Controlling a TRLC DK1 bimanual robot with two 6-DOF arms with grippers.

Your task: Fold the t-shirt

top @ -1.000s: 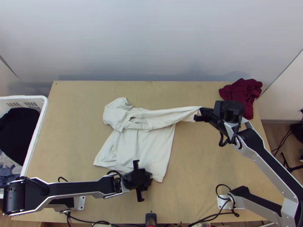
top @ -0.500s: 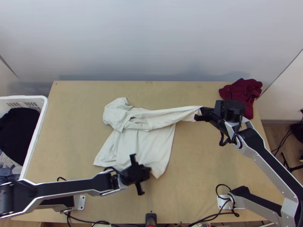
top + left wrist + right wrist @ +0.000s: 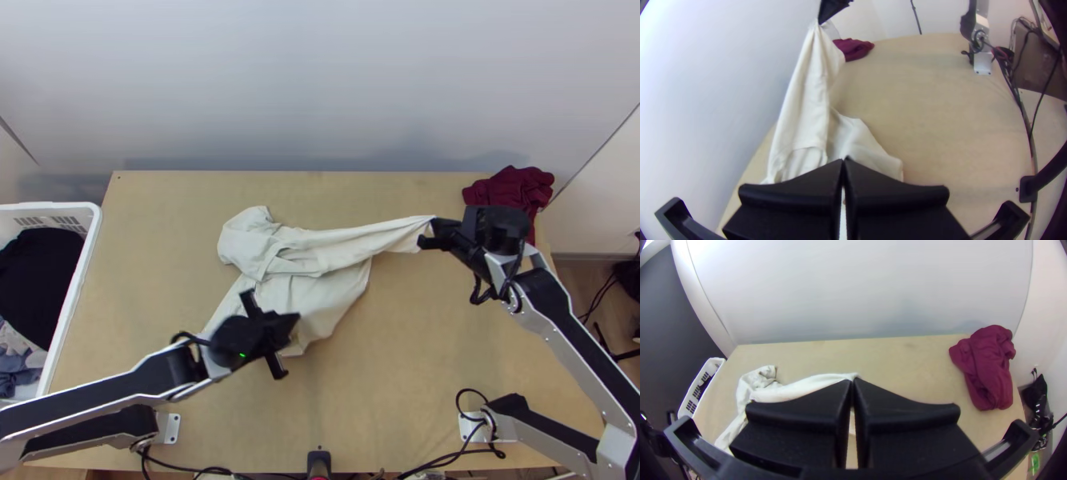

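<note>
Well, the top view gives the whole layout; the cream t-shirt [image 3: 320, 248] lies across the middle and left part of the light wooden table [image 3: 448, 352], its far left part bunched and wrinkled, a long narrow length of it running from there toward the right arm. The right gripper [image 3: 434, 224] has that length's end pinched at its tips, over the right part of the table; the left gripper [image 3: 295, 318] is above the shirt's near part, with the cloth spread out under and around it.

The left wrist view adds height; seen from there, the pinched end rises off the table to the right gripper in a tall drape, and below it the rest slopes down in loose folds. That same view has the left gripper's [image 3: 844, 161] two fingers pressed together at the tips, clamped on the shirt's near part; the right wrist view has the right gripper's [image 3: 853, 381] fingers closed the same way on the cream cloth, which trails off to the bunched part.

A maroon garment [image 3: 512, 192] sits crumpled at the table's far right corner; the right wrist view brings out its thick, soft folds. A white plastic laundry basket [image 3: 94, 240] stands at the table's left side; the top view looks into it, onto black cloth [image 3: 36, 272] with grey and blue pieces [image 3: 14, 360] beside it.
</note>
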